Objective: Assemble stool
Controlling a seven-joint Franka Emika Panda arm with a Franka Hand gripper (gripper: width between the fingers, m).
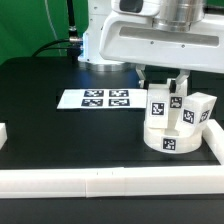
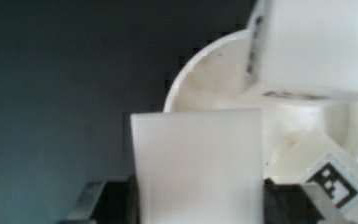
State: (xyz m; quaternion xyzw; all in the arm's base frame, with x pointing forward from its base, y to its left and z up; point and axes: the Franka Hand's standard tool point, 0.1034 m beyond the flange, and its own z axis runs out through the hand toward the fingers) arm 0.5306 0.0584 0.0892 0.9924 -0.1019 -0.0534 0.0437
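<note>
The round white seat [image 1: 172, 140] lies on the black table at the exterior view's right, and up to three tagged white legs stand on or over it. My gripper [image 1: 165, 88] comes down from above and is shut on one leg [image 1: 158, 105]. A second leg [image 1: 179, 112] and a third leg [image 1: 201, 108] stand close beside it. In the wrist view the held leg [image 2: 194, 160] fills the space between the dark fingers [image 2: 108, 203], with the seat [image 2: 220, 85] beyond it. Another leg [image 2: 318, 45] rises at the seat's far side.
The marker board [image 1: 95, 98] lies flat on the table to the left of the seat in the exterior view. White border rails run along the front [image 1: 110, 181] and the right side [image 1: 214, 150], with a short rail piece at the left edge [image 1: 3, 133].
</note>
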